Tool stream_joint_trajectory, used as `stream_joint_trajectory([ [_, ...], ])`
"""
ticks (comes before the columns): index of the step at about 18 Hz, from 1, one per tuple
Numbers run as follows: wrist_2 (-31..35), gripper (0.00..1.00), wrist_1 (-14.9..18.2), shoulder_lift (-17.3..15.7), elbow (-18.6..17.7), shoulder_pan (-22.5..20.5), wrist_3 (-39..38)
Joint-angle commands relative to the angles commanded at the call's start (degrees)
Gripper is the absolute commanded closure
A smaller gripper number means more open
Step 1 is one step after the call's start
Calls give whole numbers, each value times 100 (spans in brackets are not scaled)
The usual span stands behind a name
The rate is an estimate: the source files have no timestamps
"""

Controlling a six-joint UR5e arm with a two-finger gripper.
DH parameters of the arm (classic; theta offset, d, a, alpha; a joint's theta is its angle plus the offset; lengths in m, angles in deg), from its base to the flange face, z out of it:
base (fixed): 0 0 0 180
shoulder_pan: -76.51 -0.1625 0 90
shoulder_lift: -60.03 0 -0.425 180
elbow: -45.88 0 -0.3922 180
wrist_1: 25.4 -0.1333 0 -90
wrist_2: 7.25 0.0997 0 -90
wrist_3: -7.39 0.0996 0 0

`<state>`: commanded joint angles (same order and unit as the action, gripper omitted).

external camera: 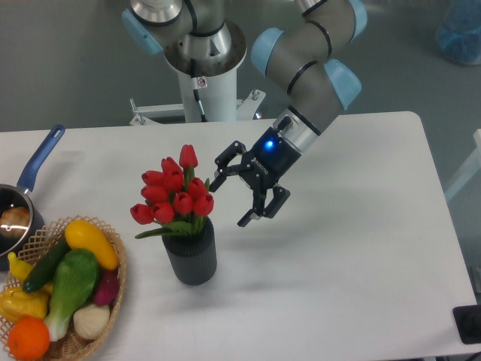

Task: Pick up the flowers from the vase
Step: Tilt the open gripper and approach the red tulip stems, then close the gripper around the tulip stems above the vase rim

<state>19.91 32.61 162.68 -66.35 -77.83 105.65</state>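
Note:
The flowers (174,194), a bunch of red tulips with green leaves, stand upright in the vase (191,252), a dark grey ribbed cylinder on the white table. My gripper (230,201) is open, its fingers spread and pointing left towards the tulip heads. It hangs just right of the bunch, level with the blooms, a small gap away and not touching them. It holds nothing.
A wicker basket (114,265) of toy vegetables and fruit stands at the front left, close to the vase. A blue-handled saucepan (30,177) sits at the left edge. The robot base (203,68) stands behind the table.

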Motion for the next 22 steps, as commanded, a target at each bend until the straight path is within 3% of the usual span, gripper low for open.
stream_joint_trajectory([
  [22,-370,0,-53,211,53,299,97],
])
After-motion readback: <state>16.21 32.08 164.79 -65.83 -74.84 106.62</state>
